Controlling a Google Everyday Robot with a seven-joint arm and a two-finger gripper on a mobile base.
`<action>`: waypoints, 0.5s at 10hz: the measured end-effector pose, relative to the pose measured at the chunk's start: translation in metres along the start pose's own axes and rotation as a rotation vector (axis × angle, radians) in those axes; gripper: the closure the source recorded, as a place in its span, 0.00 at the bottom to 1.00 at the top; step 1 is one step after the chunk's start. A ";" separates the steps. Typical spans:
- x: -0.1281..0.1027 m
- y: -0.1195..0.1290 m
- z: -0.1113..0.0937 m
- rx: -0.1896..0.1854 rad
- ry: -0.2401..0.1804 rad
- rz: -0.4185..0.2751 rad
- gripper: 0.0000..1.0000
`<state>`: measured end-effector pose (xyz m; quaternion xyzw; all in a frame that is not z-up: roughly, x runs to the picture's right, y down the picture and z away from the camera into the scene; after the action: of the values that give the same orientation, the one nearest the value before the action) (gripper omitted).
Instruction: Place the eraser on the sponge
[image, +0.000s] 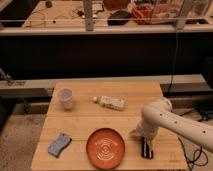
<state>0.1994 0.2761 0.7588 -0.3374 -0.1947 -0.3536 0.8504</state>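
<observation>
- Jaws: open. The gripper (145, 148) is the pale, open-fingered end of the white arm (167, 119), low over the front-right part of the wooden table (150, 95), just right of the orange plate (95, 142). Can't tell whether it holds anything.
- Eraser (112, 103), which I take to be the black-and-white striped block, lies flat on the table at the gripper, right of the plate and slightly skewed. It is not on the sponge.
- Sponge (59, 144): blue-grey pad with wavy edges, flat at front-left, left of the plate. It is well apart from the eraser and from the gripper.
- My read is that the eraser has to be picked up and carried over, so the arm must grasp it and go left.
- Grasp: close across the eraser's short width, with the wrist aligned to its skew, near the middle so it doesn't tip.
- Clutter: a small white ball (94, 99) sits just beside the whitish speckled block's left end, and a white cup (65, 98) stands further left. Come in from above or from the right so neither gets knocked.
- Transfer: lift clear and pass over or behind the plate.
- Place: the sponge is a small target, probably soft. Line up the long axes, centre the eraser, and release low so it doesn't slide off.
- Writing: no brand, label or text readable. The plate shows only pale concentric rings.
</observation>
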 end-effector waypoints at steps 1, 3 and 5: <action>-0.001 -0.001 0.000 0.000 -0.002 -0.002 0.20; -0.002 -0.002 0.001 0.002 -0.004 -0.005 0.20; -0.001 -0.002 0.000 0.003 -0.004 -0.004 0.20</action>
<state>0.1970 0.2758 0.7593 -0.3365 -0.1974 -0.3546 0.8498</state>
